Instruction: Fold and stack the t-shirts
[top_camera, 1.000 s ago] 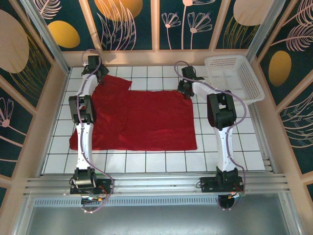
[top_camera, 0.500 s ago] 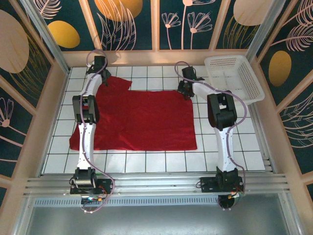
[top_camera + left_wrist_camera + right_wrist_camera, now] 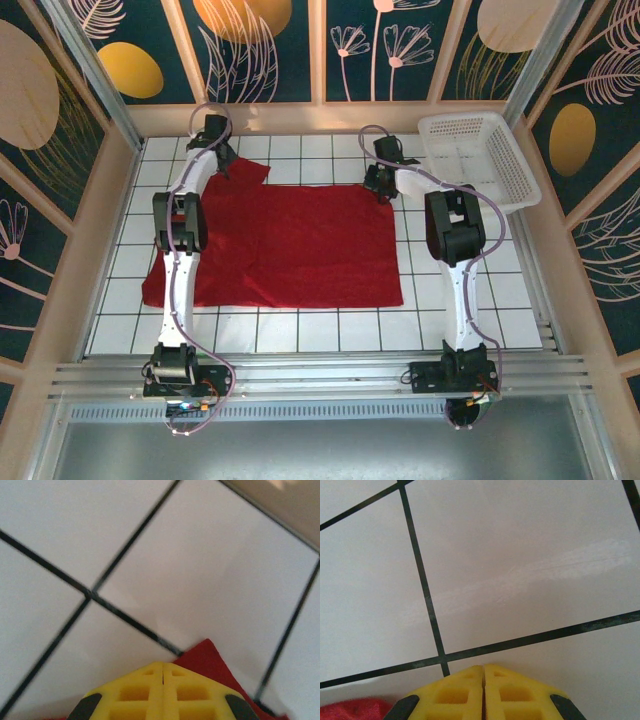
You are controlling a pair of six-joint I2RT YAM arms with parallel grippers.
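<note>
Jaws of the left gripper [image 3: 162,666] are pressed tight together, and red cloth pokes out from under their tip, so they seem to pinch the far left sleeve of the plain deep-red soft cloth t-shirt [image 3: 300,245]; jaws of the right gripper [image 3: 483,667] are pressed tight together too, with a bit of red just beside them on the left, but I cannot tell if any cloth is caught between them; the t-shirt lies spread flat on the white tiled table [image 3: 470,320], between the two arms, with one sleeve pointing to the far left and the other sticking out at the near left; seen from above, the left gripper sits at the far left sleeve and the right gripper at the far right corner; the cloth looks light, thin and floppy; it will likely sag and wrinkle if picked up in the middle, so I think the best places to grab are the corners and the sleeve ends, pulling gently; a white plastic mesh basket [image 3: 520,170] sits at the far right, apart from the t-shirt.
</note>
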